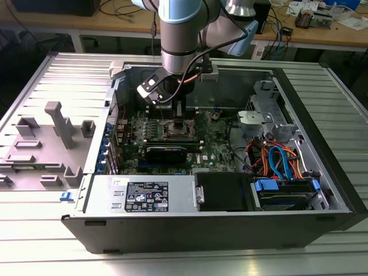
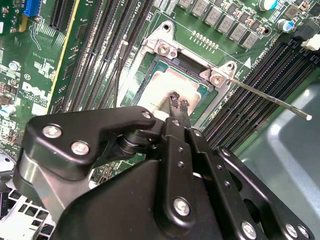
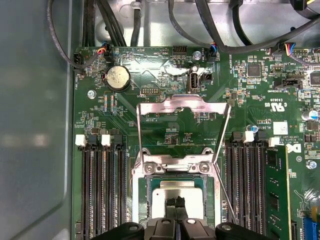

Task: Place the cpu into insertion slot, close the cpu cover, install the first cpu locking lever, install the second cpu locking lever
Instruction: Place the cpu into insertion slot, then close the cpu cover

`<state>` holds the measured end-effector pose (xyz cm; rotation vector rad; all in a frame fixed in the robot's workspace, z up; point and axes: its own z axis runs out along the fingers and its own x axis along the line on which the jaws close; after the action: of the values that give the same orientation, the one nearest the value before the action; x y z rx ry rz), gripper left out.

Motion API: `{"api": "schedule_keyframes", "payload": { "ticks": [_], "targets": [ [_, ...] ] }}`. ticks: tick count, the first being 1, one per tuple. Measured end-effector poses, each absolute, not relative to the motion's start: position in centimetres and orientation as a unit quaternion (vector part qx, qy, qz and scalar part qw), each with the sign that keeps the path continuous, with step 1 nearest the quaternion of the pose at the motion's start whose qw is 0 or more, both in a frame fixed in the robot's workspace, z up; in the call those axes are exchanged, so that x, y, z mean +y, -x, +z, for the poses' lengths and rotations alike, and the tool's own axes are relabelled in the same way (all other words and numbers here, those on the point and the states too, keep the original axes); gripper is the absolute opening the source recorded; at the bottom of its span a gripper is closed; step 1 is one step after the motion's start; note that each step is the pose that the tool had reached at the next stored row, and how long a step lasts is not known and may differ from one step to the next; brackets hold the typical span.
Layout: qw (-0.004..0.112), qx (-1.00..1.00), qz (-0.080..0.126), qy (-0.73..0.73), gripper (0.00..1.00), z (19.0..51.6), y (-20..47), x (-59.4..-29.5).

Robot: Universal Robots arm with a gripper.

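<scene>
Slatted metal table (image 1: 339,80), loaded; exterior view.

The table top is pale grey, with ribs running across from the exterior view's left to its right. An open computer case (image 1: 190,233) lies on its side, open face up, over the middle and the exterior view's right; bare slats show in front of it and past its right wall. A grey fixture plate (image 1: 34,149) lies flat on the slats at the exterior view's left, just beside the case, with low blocks and one taller post rising from it. A small blue piece (image 1: 66,196) sits at the plate's near corner, close to the case. A wooden bench (image 1: 132,26) with cables stands behind.
</scene>
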<state>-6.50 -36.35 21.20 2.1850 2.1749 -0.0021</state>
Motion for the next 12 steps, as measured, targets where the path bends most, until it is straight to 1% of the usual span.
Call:
{"api": "schedule_keyframes", "payload": {
  "ticks": [12],
  "targets": [
    [0.029, 0.705, 0.0, -0.708, 0.11, 21.2, 6.5, -36.35]
  ]
}}
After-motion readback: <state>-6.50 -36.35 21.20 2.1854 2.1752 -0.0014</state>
